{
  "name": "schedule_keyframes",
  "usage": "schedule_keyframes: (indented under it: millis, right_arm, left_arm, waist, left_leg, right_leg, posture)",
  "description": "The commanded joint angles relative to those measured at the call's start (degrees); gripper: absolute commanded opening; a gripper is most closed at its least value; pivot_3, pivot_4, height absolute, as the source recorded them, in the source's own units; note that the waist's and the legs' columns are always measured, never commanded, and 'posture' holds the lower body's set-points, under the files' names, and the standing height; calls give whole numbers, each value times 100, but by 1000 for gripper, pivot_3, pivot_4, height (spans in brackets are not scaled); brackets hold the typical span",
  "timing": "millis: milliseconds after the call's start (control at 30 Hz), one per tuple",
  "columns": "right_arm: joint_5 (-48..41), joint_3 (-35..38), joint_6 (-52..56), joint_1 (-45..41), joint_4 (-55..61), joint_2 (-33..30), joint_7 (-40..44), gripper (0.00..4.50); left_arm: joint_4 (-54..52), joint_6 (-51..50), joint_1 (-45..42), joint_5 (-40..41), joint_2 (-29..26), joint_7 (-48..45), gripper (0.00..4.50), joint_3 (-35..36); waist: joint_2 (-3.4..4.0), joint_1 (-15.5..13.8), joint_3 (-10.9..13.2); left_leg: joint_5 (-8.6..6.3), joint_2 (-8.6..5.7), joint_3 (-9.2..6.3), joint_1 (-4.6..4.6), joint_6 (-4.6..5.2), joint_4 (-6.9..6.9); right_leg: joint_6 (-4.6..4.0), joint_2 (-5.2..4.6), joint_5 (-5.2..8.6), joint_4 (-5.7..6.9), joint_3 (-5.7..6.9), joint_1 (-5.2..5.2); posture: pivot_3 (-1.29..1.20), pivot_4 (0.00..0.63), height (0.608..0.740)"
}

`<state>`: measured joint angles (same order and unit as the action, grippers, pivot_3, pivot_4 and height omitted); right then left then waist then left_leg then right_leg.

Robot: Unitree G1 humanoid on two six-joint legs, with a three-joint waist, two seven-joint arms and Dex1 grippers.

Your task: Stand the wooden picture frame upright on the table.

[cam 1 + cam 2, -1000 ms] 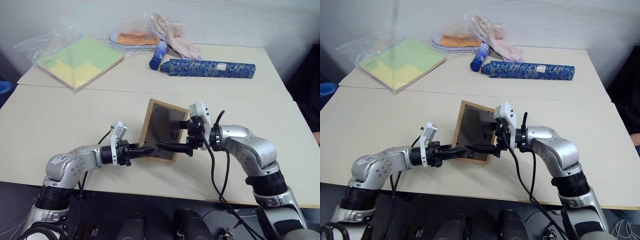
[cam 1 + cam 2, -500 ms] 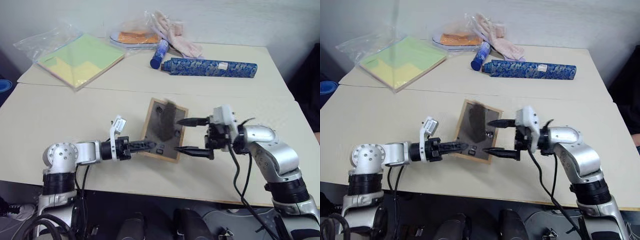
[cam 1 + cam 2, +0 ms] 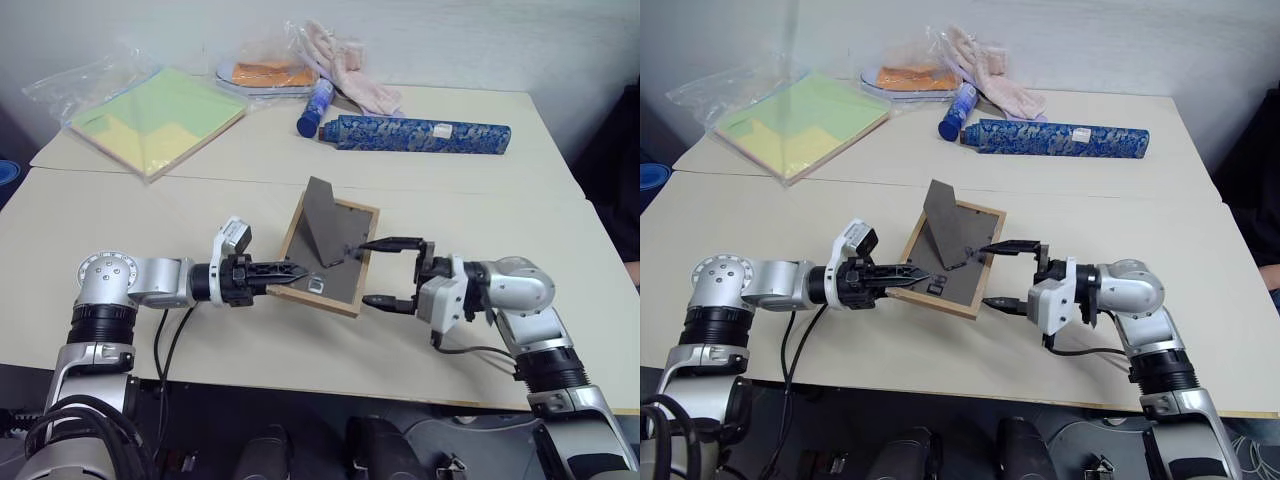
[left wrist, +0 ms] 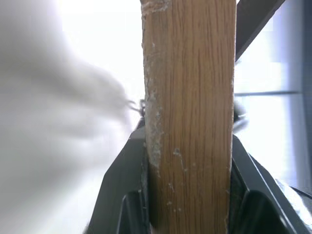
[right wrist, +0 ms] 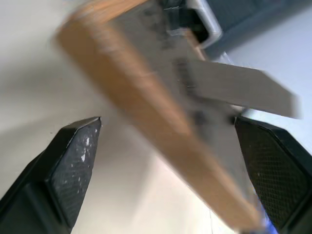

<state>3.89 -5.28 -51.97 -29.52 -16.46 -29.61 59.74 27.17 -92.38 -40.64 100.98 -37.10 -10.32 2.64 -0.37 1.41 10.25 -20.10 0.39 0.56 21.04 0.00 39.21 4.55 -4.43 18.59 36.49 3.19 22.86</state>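
Left gripper (image 3: 292, 268) fingers clamped on the wooden picture frame's (image 3: 330, 255) left edge, holding it tilted, back panel up, over the table (image 3: 120, 230) just this side of its seam. Fold-out stand (image 3: 322, 218) already swung out. Right gripper (image 3: 383, 271) at frame's right edge, fingers wide apart, likely to steady it.

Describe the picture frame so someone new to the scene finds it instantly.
Over the near half of the cream table, between the two grippers, hangs the wooden picture frame. The left gripper clamps its edge. Light-wood border, dark grey back with its stand folded out; the other items lie along the far edge.
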Motion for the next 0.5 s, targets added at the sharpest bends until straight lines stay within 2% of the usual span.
schedule_keyframes:
  millis: [33, 67, 167, 367, 400, 500]
  right_arm:
    - [629, 33, -545, -295, -436, 145, -887, 4440]
    - [752, 16, -588, -359, -525, 171, -1074, 4440]
    - [1211, -1, -778, -475, -697, 225, -1696, 3910]
    - [1606, -97, -868, -439, -803, 121, -2473, 1935]
    - [1612, -122, -841, -437, -822, 103, -2535, 1806]
    - [1662, -140, -830, -444, -875, 71, -2780, 1800]
  left_arm:
    - [-7, -12, -181, 753, -190, 93, 1274, -315]
    - [-21, 18, -184, 887, -247, 152, 1274, -415]
    - [-72, 96, -165, 1185, -432, 234, 1274, -715]
    - [-199, 273, -40, 1202, -512, 182, 1274, -750]
    - [-277, 339, 3, 1202, -522, 239, 1274, -728]
    - [-789, 650, 261, 1202, -545, 356, 1274, -515]
  waist:
    - [0, 19, 0]
    - [0, 21, 0]
    - [2, 24, 1]
    - [3, 27, 1]
    - [3, 26, 1]
    - [3, 28, 1]
  left_leg:
    - [0, -2, -1, -1, 1, 0]
    - [1, -1, -2, 0, 0, 1]
    - [3, 1, -4, 0, -3, 1]
    - [4, -2, -5, 0, -3, 1]
    - [4, -4, -5, 0, -2, 0]
    - [4, -4, -6, 1, -2, 1]
  right_leg:
    - [0, -1, 0, 2, 0, 0]
    - [0, 0, 0, 2, 0, 0]
    - [0, 1, 0, 3, 0, 1]
    - [0, 1, 0, 3, 0, 1]
    - [-1, 1, 0, 3, -1, 2]
    - [0, 0, 0, 3, -3, 2]
  posture:
    - [0, 150, 740]
    - [0, 150, 740]
    - [0, 150, 740]
    - [0, 150, 740]
    - [0, 150, 740]
    - [0, 150, 740]
